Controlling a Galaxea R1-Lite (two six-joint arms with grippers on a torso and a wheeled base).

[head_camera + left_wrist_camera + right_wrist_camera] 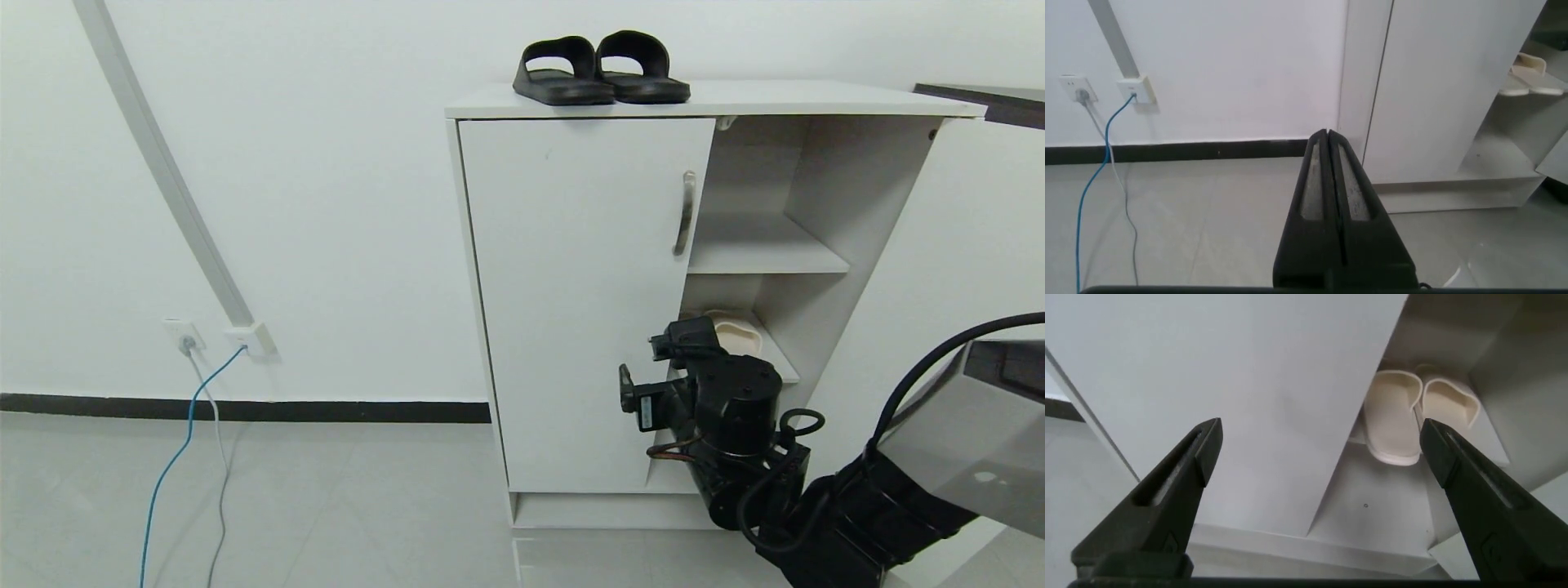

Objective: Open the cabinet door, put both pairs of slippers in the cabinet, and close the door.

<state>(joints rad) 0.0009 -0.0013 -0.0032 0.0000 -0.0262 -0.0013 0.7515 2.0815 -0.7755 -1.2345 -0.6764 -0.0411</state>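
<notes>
Right gripper [1319, 494] low before the open cabinet [857, 204], fingers [1167, 498] wide apart, empty; cream slippers [1396, 416] lie lengthwise into the shelf [780, 363].

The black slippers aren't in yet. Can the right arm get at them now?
Probably yes: the black slippers lie on the cabinet top, nothing over them, and the right gripper is open and empty. It is low, by the cream slippers, so must rise.
</notes>
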